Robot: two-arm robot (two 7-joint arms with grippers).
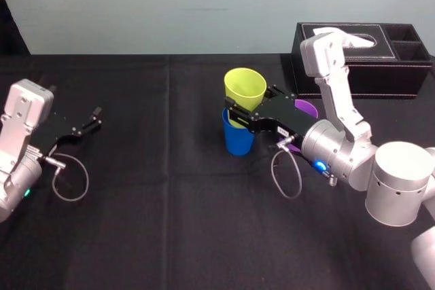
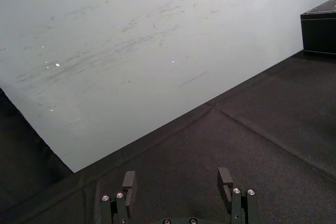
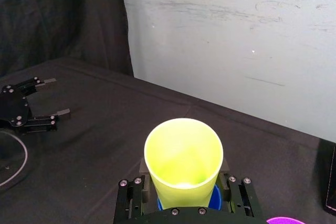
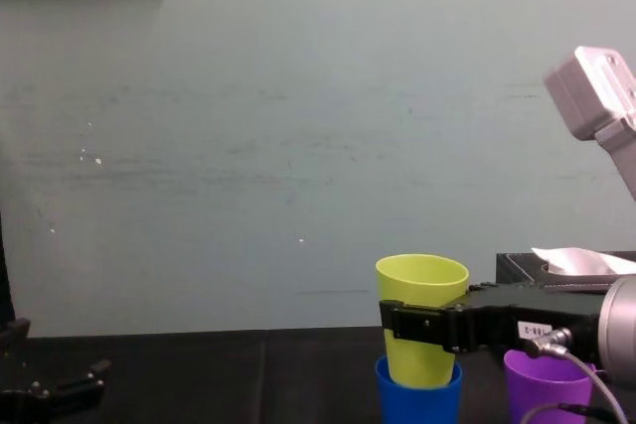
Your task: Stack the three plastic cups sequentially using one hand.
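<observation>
The yellow-green tapered plastic cup has its base down inside the mouth of the blue plastic cup, with most of its wall above the blue rim. From the right wrist view I see straight into the yellow-green cup: smooth walls and a bare bottom. The blue cup stands upright on the black cloth-covered table, near the middle.

My right gripper has its fingers closed against the yellow-green cup's sides, about halfway up.

The purple plastic cup stands upright just to the right of the blue one, partly hidden behind the gripper's body; I cannot tell what is in it.

Farther back on the right sits the black leather-look tissue box, a white tissue poking out of its top slot.

My left gripper hangs low over the cloth at the far left, fingers spread wide, gripping nothing.
</observation>
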